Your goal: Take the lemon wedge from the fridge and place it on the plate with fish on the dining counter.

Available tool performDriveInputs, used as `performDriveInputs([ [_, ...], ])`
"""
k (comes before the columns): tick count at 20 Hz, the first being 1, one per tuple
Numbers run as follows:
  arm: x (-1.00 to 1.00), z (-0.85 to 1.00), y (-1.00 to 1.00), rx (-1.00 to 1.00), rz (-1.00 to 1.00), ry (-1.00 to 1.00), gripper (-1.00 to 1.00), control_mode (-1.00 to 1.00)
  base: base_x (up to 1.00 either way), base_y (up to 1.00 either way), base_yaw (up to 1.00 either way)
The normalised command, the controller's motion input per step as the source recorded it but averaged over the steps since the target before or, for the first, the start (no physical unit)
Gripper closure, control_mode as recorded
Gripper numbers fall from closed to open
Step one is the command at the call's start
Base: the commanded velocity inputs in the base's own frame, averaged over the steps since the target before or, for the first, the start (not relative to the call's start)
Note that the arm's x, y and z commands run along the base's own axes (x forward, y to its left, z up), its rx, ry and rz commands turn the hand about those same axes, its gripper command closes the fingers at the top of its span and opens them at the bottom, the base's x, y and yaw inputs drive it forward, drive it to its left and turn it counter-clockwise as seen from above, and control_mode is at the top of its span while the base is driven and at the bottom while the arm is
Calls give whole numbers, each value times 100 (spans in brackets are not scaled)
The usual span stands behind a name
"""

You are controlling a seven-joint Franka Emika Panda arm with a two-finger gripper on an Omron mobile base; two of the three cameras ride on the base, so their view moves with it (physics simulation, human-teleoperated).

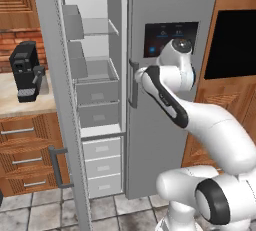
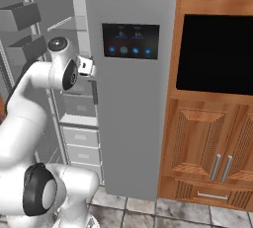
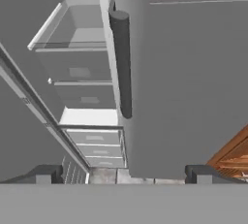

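Wood-cabinet kitchen, tiled floor. Left base view: fridge (image 1: 150,100) has its left door swung wide so the shelves are reachable; no lemon wedge visible on them. Right base view: gripper (image 2: 90,66) sits at the closed door's handle (image 2: 94,93), beside the opening. Hand view: fingers (image 3: 43,174) spread wide, holding nothing, looking down the handle.

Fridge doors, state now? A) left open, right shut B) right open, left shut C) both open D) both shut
A: the fridge has its left door swung out, baring shelves and drawers, while the right door with the touchscreen panel sits closed.
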Motion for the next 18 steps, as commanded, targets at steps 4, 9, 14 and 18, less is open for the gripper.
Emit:
performDriveInputs([
  [4,72,-77,17,-4,0,-5,-100,-100,0,0,0],
  [9,65,-2,0,0,0,-2,-100,-100,0,0,0],
  [14,90,-2,-2,0,-1,0,-100,-100,0,0,0],
  [18,75,-9,0,0,-2,0,-100,-100,0,0,0],
])
